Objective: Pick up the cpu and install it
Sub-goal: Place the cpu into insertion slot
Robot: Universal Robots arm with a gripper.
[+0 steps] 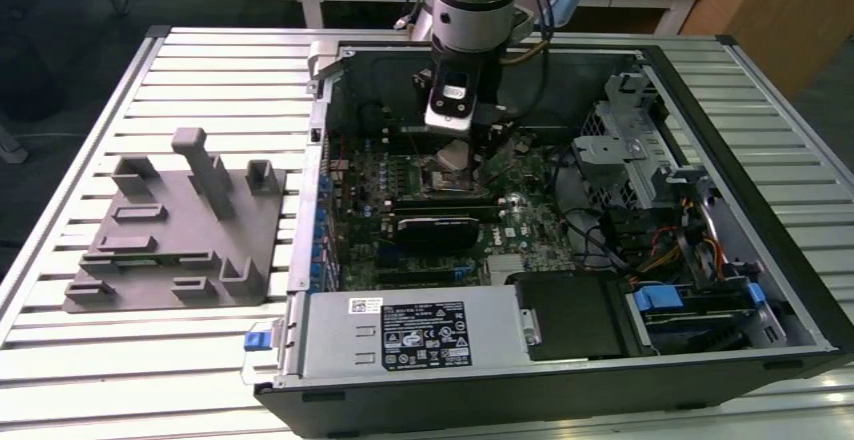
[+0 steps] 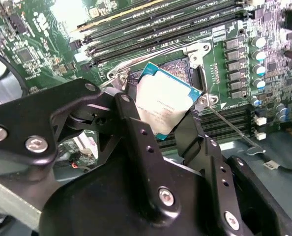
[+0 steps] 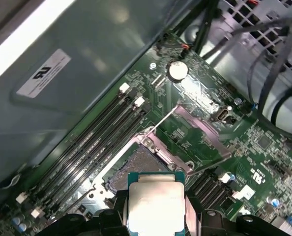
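My gripper point(image 2: 160, 120) is shut on the cpu point(image 2: 161, 104), a flat square chip with a pale silver top and green edge, pinched between the two black fingers point(image 2: 136, 128). In the first wrist view the cpu point(image 3: 155, 202) hangs just above the open motherboard socket point(image 3: 136, 169), whose metal frame stands lifted. The second wrist view shows the socket point(image 2: 183, 71) partly hidden behind the chip. In the exterior view the gripper point(image 1: 457, 145) reaches down into the open computer case point(image 1: 787, 290), with the cpu point(image 1: 454, 153) over the board's middle.
A grey fixture point(image 1: 167, 225) with upright posts lies on the slatted table at the exterior view's left. Memory slots point(image 3: 94, 140), a coin cell point(image 3: 177, 70) and cables point(image 3: 274, 73) surround the socket. A black heatsink block point(image 1: 438, 230) and the power supply point(image 1: 414, 335) sit nearer the front.
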